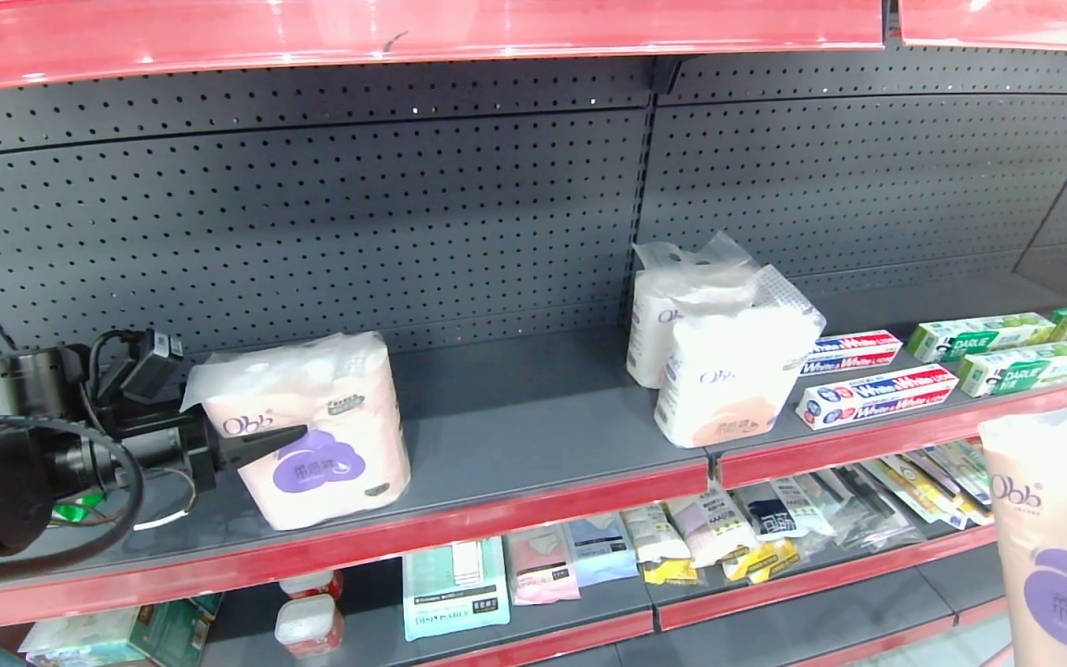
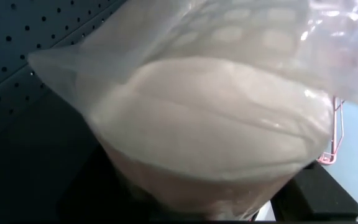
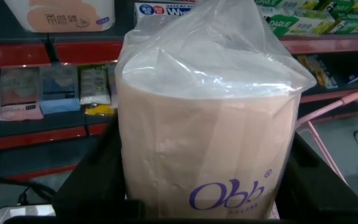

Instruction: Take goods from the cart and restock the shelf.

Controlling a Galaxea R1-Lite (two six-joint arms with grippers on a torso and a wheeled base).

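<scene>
**Two tissue packs in hand, one at the shelf lip**

The grey shelf [image 1: 533,408] runs the whole width, red strip along its front. On its left end the left pack [image 1: 311,426] stands upright, long axis vertical, leaning a touch, with its printed purple face turned out to the aisle and its loose film top bunched towards the arm. Its base looks to be on the deck, close to the front edge. The right pack [image 1: 1061,537] hangs out in front of the shelf's right end, below deck level. It too is upright, print outward, film flaring at the top, with the pink cart [image 3: 347,102] rail beside it.

Mid-shelf, two packs [image 1: 728,371] stand touching, and toothpaste boxes [image 1: 876,389] lie flat just beside them.

The left gripper [image 1: 246,434] is clamped across the left pack's side, one dark finger showing over the print. The right gripper [image 3: 204,205] squeezes the right pack between its fingers.

My worries:
- A left finger may snag the slack film on letting go and drag that pack over the lip it stands so near.
- The right pack is soft, so it could slide in the grip.
- Lifted carelessly, the right pack could catch the red strip or shove the toothpaste boxes.
</scene>
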